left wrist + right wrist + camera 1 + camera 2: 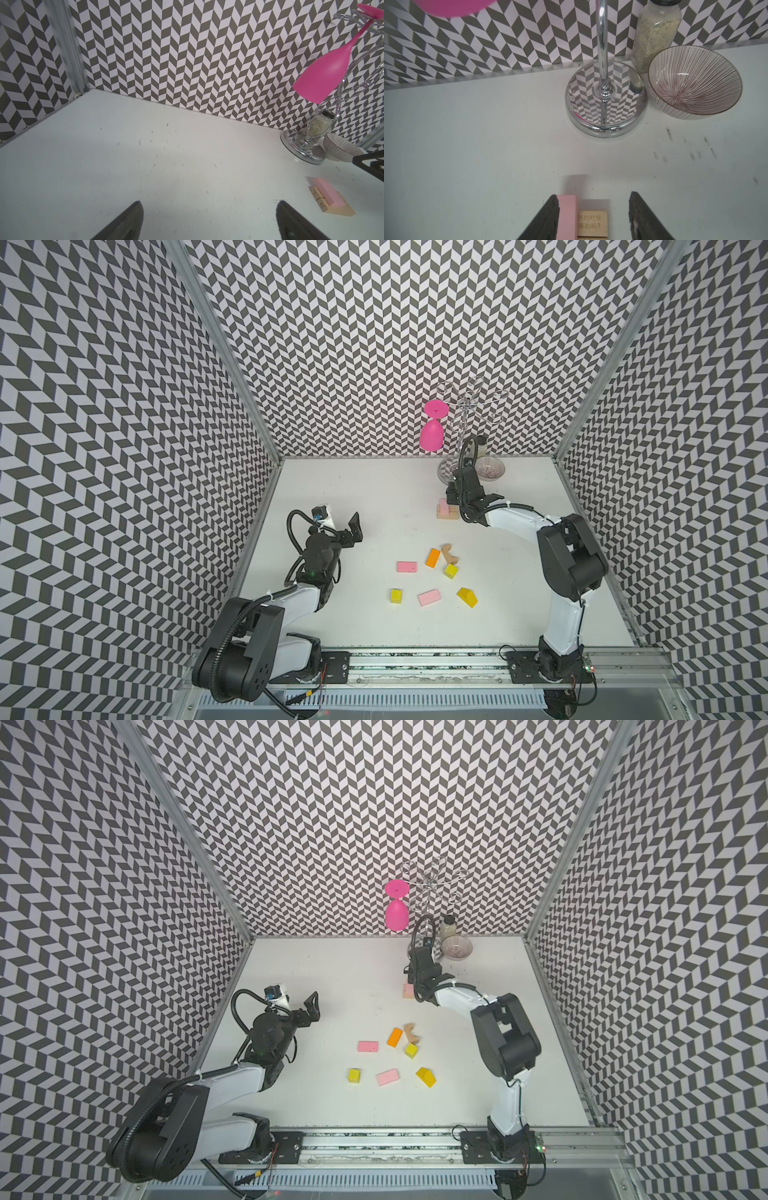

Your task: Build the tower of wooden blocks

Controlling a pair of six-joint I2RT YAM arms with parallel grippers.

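The tower (pixel 446 510) so far stands at about one o'clock on the worktop (pixel 374 497). It is made of tan bars (pixel 592 224) with one pink bar (pixel 566 216) lying on them toward their nine o'clock edge.

The right jaws hover above it, partly open and gripping nothing. Both fingers stand clear of the pink bar. If they close from here, I reckon they meet only air. The chrome stand (pixel 605 122), at twelve o'clock of the tower, is near enough to catch a careless lift.

The left jaws, at nine o'clock, gape wide and empty. Seven loose blocks (pixel 432 558) lie towards six o'clock.
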